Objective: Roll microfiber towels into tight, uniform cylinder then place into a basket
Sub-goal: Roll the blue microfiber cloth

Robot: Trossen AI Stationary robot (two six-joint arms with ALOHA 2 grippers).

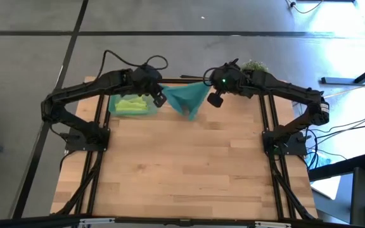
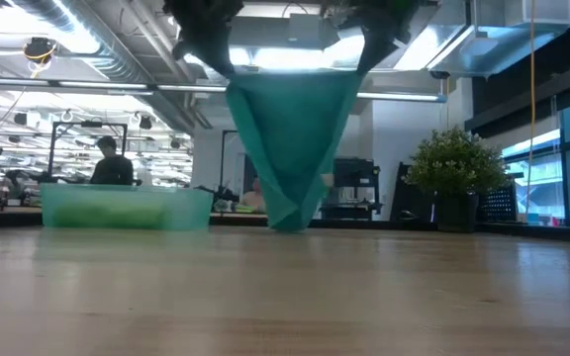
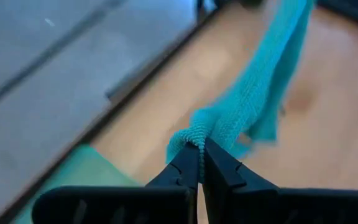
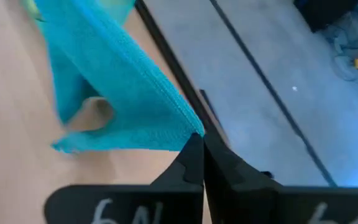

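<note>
I hold the teal towel (image 1: 187,98) aloft, left claw (image 3: 201,149) and right claw (image 4: 197,142) each pinching a top corner; it hangs down between them, tip near the table (image 1: 182,171), basket (image 1: 132,107) to its left.

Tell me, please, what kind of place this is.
Probably an open-plan robotics lab or workshop. Beyond the wooden table the low view shows exposed ceiling ducts, a person at a workbench and a potted plant by large windows.
</note>
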